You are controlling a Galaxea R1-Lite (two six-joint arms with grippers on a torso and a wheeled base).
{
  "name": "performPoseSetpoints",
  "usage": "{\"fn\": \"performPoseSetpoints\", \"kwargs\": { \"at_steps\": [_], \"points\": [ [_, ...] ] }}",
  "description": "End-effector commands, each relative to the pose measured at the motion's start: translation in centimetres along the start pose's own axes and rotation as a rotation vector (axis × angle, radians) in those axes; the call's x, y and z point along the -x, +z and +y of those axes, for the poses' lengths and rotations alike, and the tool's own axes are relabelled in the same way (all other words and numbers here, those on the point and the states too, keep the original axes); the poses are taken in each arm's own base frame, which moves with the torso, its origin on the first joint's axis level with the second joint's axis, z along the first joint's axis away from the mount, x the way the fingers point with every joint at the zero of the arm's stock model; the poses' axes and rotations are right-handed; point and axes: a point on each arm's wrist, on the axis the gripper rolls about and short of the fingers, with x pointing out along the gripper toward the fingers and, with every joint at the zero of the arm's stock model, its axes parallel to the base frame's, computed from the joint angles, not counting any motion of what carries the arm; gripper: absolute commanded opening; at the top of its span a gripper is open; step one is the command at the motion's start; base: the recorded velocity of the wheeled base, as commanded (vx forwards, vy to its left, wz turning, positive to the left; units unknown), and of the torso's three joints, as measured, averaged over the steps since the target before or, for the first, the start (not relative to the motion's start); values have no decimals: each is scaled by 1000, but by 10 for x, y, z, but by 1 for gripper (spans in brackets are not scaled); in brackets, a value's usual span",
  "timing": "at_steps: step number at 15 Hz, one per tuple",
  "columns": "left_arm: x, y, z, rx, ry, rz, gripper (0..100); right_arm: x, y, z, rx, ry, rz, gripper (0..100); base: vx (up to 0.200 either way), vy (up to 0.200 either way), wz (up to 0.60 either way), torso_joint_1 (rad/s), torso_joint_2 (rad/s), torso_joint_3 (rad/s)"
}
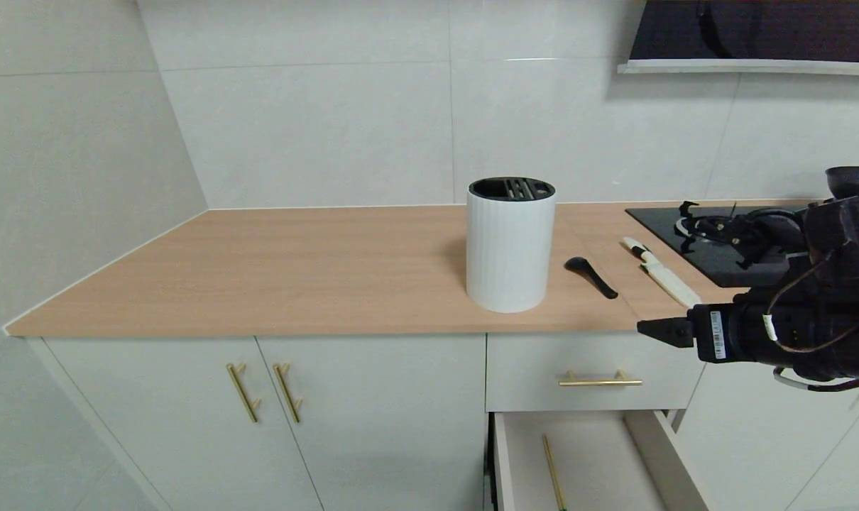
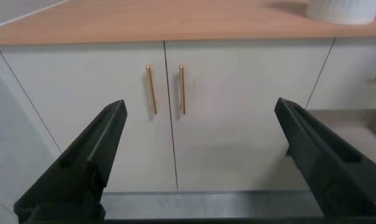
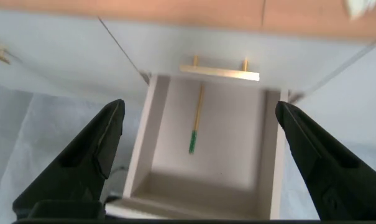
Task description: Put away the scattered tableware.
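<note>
The right gripper has its two black fingers spread wide with nothing between them. It hangs over an open white drawer. On the drawer floor lies a thin pale wooden stick with a green end, probably a chopstick, though I cannot tell whether it is one or a pair. The stick lies lengthwise with its green end toward the drawer's front. In the head view this gripper sits out in front of the tabletop's edge and points toward the robot's left. It is above the right end of a closed white drawer with a brass bar handle, and the open drawer is directly under that closed one.

The left gripper also has its fingers well apart and empty. It faces a pair of white cabinet doors with upright brass handles, just below the tabletop.

On the light wooden tabletop stands a white ribbed cylindrical holder with a black slotted top, upright and near the front edge. Just to its right lies a small black spoon, apart from the holder. Farther right lies a white knife with a black band on its handle, beside the black gas hob.
</note>
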Motion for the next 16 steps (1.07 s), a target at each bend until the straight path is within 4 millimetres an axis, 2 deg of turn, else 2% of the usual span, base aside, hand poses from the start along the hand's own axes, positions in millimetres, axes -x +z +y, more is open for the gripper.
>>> {"fn": "performPoseSetpoints", "kwargs": {
  "at_steps": [1, 3, 5, 6, 8, 9, 11, 16],
  "points": [
    [0, 0, 0, 0, 0, 0, 100, -40, 11, -12, 14, -49, -33, 100, 0, 0, 0, 41, -80, -51],
    [0, 0, 0, 0, 1, 2, 100, -79, 29, -24, 22, -58, -59, 100, 0, 0, 0, 0, 0, 0],
    [0, 0, 0, 0, 1, 2, 100, -101, 46, -32, 10, -27, -75, 100, 0, 0, 0, 0, 0, 0],
    [0, 0, 0, 0, 0, 2, 100, -119, 58, -35, 34, -17, -87, 100, 0, 0, 0, 0, 0, 0],
    [0, 0, 0, 0, 1, 0, 100, -139, 65, -35, 87, -13, -89, 100, 0, 0, 0, 0, 0, 0],
    [0, 0, 0, 0, 0, 0, 100, -161, 68, -35, 104, -9, -89, 100, 0, 0, 0, 0, 0, 0],
    [0, 0, 0, 0, 0, 0, 100, -186, 59, -36, 110, -12, -51, 100, 0, 0, 0, 0, 0, 0],
    [0, 0, 0, 0, 1, 2, 100, -224, 38, -46, 118, -23, 7, 100, 0, 0, 0, 0, 0, 0]
  ]
}}
